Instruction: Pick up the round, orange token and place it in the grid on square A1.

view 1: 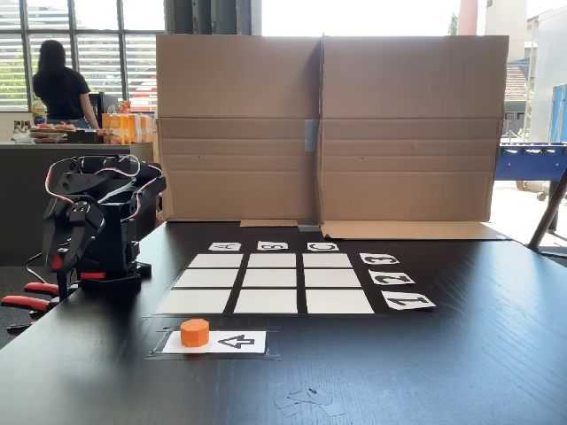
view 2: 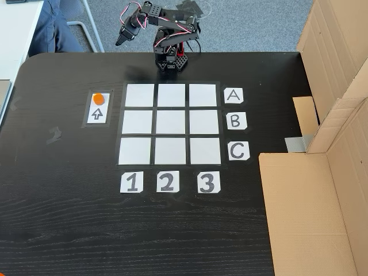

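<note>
The orange token stands upright on the end of a white arrow card, beside the grid. Square A1 is the bare white corner cell closest to the token. It lines up with the "A" card and the "1" card. My arm sits folded on its base at the table edge beyond the grid's A side. The gripper hangs off that edge, slightly open and holding nothing, far from the token.
A tall cardboard wall lines the grid's 3 side. Red-handled clamps stick out beside the arm's base. Tape scraps lie near the front edge. A person stands far behind the table, and a leg shows past the table corner.
</note>
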